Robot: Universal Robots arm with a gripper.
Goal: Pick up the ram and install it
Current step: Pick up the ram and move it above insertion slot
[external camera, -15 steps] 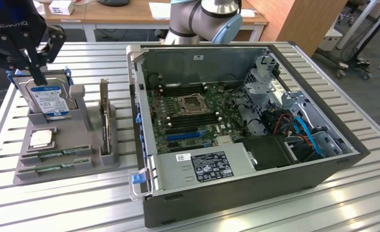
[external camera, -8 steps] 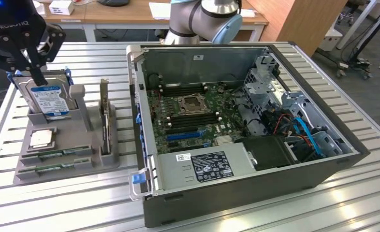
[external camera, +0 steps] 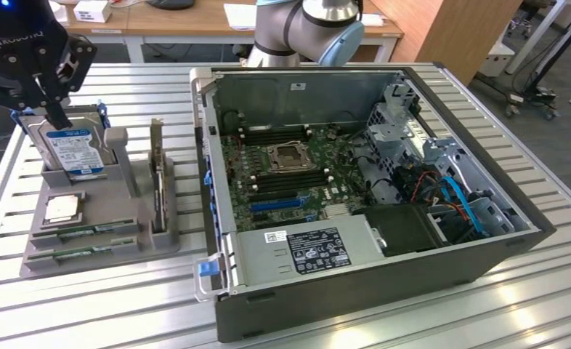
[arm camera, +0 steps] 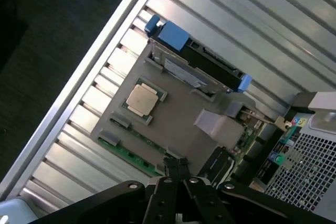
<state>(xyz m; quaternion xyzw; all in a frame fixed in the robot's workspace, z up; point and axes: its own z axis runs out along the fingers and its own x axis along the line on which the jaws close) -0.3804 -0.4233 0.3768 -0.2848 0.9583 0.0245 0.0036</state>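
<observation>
Overhead, gripper (external camera: 59,121) closed on nothing, ram (external camera: 84,233) lying low in grey holder (external camera: 131,243), chips indistinct.

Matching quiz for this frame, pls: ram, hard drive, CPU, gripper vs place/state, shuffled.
Things:
1. ram
2. hard drive
3. CPU
4. gripper

Place or state:
A. shut, holding nothing, above the holder
B. standing upright at the holder's back, blue-white label
C. flat square with a pale metal top, in the holder's middle
D. green, in the long slots at the holder's near edge in the exterior view

Pairs: 1-D, 2-B, 3-C, 4-A
</observation>
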